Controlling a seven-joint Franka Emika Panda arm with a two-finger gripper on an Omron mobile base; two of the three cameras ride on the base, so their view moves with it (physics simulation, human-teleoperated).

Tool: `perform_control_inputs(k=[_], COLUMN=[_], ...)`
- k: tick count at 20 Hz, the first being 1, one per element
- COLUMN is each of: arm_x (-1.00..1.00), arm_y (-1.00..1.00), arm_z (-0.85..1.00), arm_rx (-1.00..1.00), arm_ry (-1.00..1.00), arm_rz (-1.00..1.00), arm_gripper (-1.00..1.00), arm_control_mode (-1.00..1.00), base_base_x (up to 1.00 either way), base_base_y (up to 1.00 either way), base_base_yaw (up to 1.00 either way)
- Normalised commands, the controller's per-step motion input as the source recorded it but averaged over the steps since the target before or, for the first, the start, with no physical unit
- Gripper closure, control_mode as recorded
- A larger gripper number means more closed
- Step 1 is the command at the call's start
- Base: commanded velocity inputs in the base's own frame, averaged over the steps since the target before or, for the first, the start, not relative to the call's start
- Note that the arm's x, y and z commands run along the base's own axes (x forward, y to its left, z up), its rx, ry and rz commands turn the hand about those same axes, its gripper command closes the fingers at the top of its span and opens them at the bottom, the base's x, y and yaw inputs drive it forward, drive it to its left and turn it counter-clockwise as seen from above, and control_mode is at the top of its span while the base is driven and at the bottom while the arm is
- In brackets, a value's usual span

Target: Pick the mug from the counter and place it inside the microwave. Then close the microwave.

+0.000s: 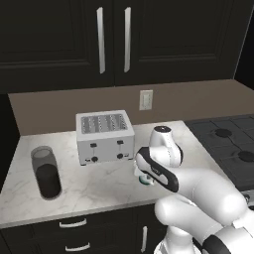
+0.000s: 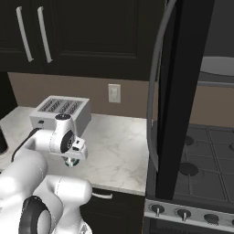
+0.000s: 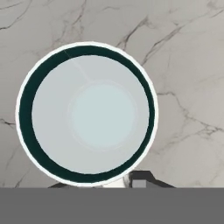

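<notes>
The mug [image 3: 89,113] stands upright on the marbled counter [image 3: 188,65], seen from straight above with its teal rim and pale interior. My gripper [image 3: 124,181] hangs directly over it, the fingers not closed on the mug wall. In the left base view the gripper [image 1: 144,174] points down in front of the toaster, a bit of teal mug [image 1: 147,180] showing under it. From the right, the mug [image 2: 71,162] sits below the gripper [image 2: 72,156]. The microwave [image 2: 217,68] is open, its door [image 2: 176,91] swung out with the curved grey handle [image 2: 157,68].
A silver toaster [image 1: 105,136] stands just behind the mug. A tall dark glass [image 1: 47,172] is at the counter's left front. The black gas stovetop [image 1: 230,144] lies to the right, under the open microwave door. Black cabinets [image 1: 114,39] hang above.
</notes>
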Motion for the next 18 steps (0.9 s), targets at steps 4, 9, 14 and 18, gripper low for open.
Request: perform_control_inputs(k=[4, 9, 14, 18], arm_x=[0.00, 0.00, 0.00, 0.00], arm_y=[0.00, 0.00, 0.00, 0.00], arm_z=[0.00, 0.00, 0.00, 0.10], arm_rx=[0.00, 0.00, 0.00, 0.00], arm_ry=[0.00, 0.00, 0.00, 0.00], arm_rz=[0.00, 0.00, 0.00, 0.00], arm_gripper=[1.00, 1.00, 1.00, 1.00], arm_control_mode=[-1.00, -1.00, -1.00, -1.00], base_base_x=[0.00, 0.00, 0.00, 0.00], base_base_y=[0.00, 0.00, 0.00, 0.00], base_base_yaw=[0.00, 0.00, 0.00, 0.00])
